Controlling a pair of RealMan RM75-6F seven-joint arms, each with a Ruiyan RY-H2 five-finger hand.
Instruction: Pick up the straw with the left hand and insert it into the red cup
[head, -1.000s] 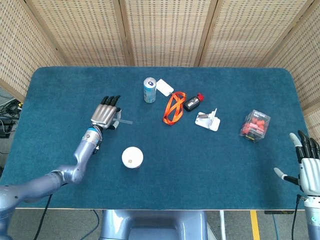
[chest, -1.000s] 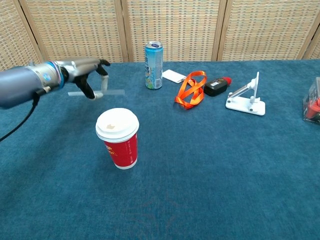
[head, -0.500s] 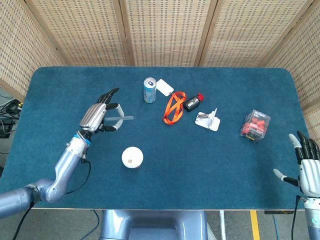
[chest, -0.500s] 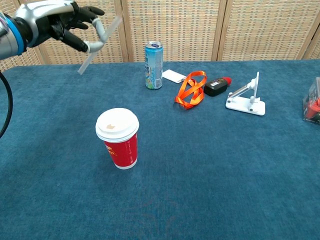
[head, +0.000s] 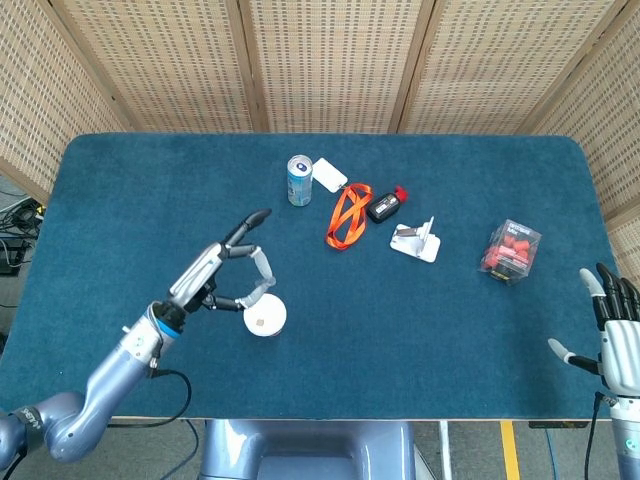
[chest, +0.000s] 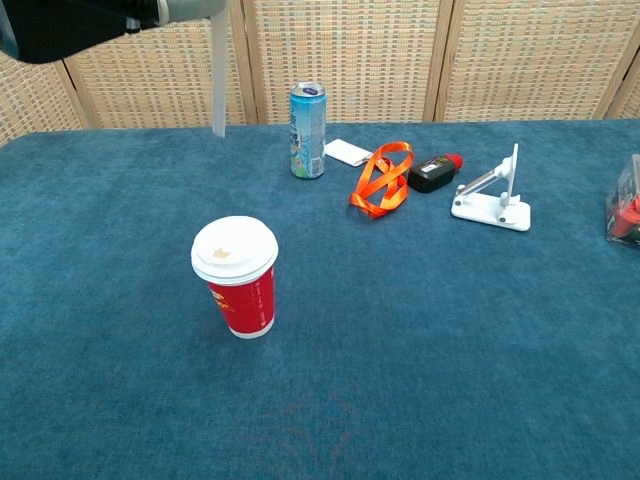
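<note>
The left hand is raised above the blue tabletop, pinching the clear straw so it hangs nearly upright, its lower end above and behind the red cup with the white lid, toward the left front edge. The right hand rests at the right front corner, fingers spread, holding nothing.

My left arm: glossy blue-grey shell, blue ring at wrist, black cable looped beneath. Left hand: silver back, black fingers. Right hand: white-silver, dark fingertips. Grey-blue torso at bottom edge.
</note>
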